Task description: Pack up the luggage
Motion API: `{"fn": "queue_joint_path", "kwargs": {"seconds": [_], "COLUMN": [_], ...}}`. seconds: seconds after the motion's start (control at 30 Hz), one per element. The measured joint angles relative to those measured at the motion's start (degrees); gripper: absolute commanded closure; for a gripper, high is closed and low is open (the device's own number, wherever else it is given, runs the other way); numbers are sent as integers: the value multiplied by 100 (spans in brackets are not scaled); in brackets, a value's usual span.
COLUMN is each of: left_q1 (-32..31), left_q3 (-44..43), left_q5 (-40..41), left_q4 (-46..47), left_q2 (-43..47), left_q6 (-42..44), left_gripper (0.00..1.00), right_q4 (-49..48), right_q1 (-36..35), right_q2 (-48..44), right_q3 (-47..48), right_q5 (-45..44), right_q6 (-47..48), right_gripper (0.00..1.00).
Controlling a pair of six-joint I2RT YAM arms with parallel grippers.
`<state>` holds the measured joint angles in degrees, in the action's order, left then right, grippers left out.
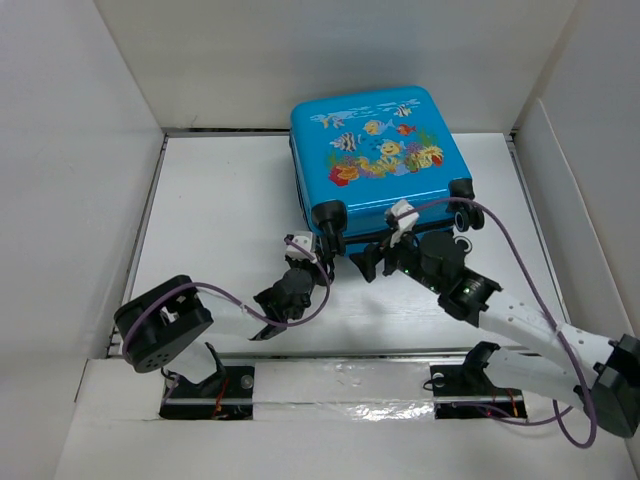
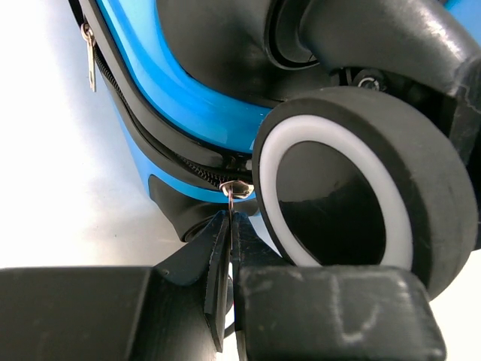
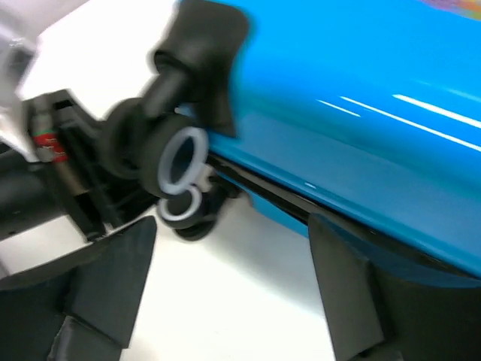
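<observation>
— Where are we?
— The luggage [image 1: 375,160] lies flat, lid down, at upper centre of the tabletop [image 1: 220,200]. There the left claw [image 2: 229,223] is pressed together on the zipper pull [image 2: 236,187], just beside a wheel [image 2: 361,195], so zipping is the step, I'd say.
— And the right claw [image 3: 229,278]?
— Spread, holding nothing, close to the shell's edge. Next: draw the pull along the track, bracing the case.

one view overhead, both wrist views close against the luggage [image 1: 380,150].
</observation>
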<state>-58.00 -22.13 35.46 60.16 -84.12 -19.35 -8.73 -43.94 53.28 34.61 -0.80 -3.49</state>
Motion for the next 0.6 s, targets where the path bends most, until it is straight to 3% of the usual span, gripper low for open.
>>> {"fn": "queue_joint_path", "kwargs": {"seconds": [0.2,0.6], "left_q1": [15,48], "left_q3": [-2,2], "left_q5": [-13,-66], "left_q4": [46,173], "left_q2": [-46,-160], "left_q6": [22,4], "left_gripper": [100,100], "right_q4": [-179,-452], "right_q1": [-549,-848], "right_q2": [732,1963], "right_q3": [560,1123], "right_q5": [-63,-643], "right_q6": [-94,-396], "right_gripper": [1,2]}}
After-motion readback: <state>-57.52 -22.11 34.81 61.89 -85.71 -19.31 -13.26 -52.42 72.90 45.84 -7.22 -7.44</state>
